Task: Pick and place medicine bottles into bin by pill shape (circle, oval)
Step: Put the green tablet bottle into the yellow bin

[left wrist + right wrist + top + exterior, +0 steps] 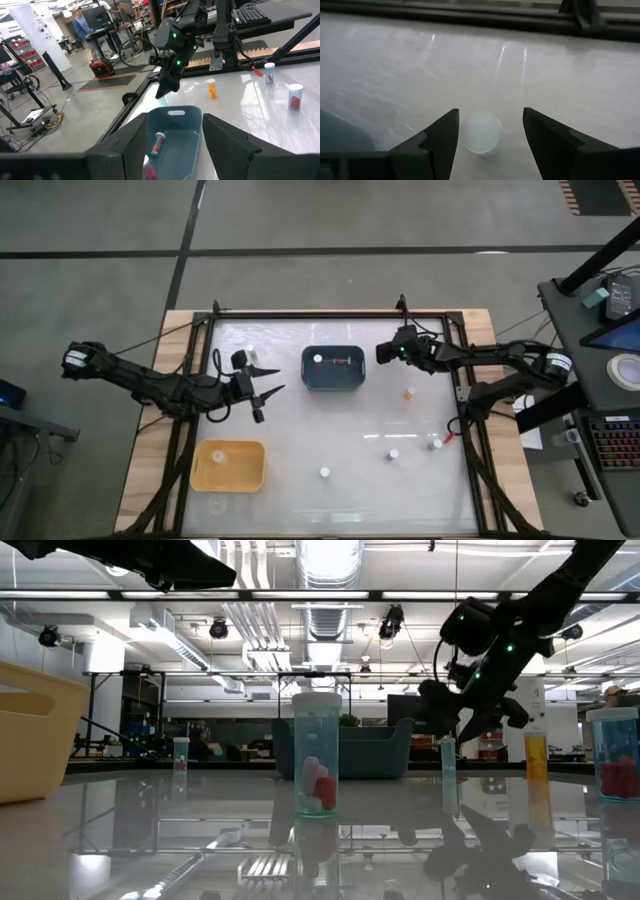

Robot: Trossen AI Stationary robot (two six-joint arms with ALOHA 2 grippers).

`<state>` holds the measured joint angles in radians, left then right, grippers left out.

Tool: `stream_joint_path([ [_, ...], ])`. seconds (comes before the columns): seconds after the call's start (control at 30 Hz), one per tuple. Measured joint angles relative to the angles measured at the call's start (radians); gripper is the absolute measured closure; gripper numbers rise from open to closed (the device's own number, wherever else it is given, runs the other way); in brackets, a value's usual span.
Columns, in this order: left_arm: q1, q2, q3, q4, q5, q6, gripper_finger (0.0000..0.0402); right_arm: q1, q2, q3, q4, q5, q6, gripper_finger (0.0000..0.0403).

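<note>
My right gripper [490,130] is open and points down beside the right wall of the dark teal bin [333,380]. Its fingers stand on either side of an upright white-capped bottle [480,132] without plainly touching it; the bottle also shows in the low view [447,755]. My left gripper [270,404] is open and empty, left of the teal bin, which holds a lying bottle of pink pills [157,142]. An amber bottle [409,393] and white-capped bottles [393,453] [436,444] [324,472] stand on the table.
A yellow bin [229,465] stands at the near left. One bottle [250,352] stands at the far left of the table. In the low view a bottle with pink and red pills [317,755] stands nearest. A person shows in the room beyond the table [80,22].
</note>
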<state>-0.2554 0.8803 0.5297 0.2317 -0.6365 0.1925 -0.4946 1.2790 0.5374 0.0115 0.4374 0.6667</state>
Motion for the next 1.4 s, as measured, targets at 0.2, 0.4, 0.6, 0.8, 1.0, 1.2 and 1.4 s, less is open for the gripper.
stream_joint_path([
  [0.2, 0.000, 0.000, 0.000, -0.001, 0.000, 0.000, 0.0228, 0.001, 0.082, 0.000, 0.084, -0.018, -0.012, 0.0191],
  [0.4, 0.000, 0.000, 0.000, -0.002, 0.000, 0.006, 0.0228, 0.001, 0.113, 0.008, 0.076, -0.020, -0.013, 0.0194],
  [0.6, 0.000, 0.000, 0.000, -0.001, 0.000, 0.006, 0.0228, 0.001, 0.111, 0.010, 0.075, -0.023, -0.022, 0.0231],
  [0.8, 0.000, 0.000, 0.000, 0.000, 0.000, 0.006, 0.0228, 0.012, 0.092, 0.010, 0.071, -0.029, -0.024, 0.0281],
  [1.0, 0.000, 0.000, 0.000, 0.000, 0.000, 0.006, 0.0228, 0.021, 0.062, 0.010, 0.055, -0.030, -0.032, 0.0302],
  [1.2, 0.000, 0.000, 0.000, 0.030, 0.000, 0.001, 0.0228, 0.033, -0.048, 0.012, -0.016, -0.030, -0.070, 0.0295],
  [1.4, 0.000, 0.000, 0.000, 0.055, 0.000, -0.003, 0.0228, 0.095, -0.231, 0.012, -0.061, -0.104, -0.097, 0.0299],
])
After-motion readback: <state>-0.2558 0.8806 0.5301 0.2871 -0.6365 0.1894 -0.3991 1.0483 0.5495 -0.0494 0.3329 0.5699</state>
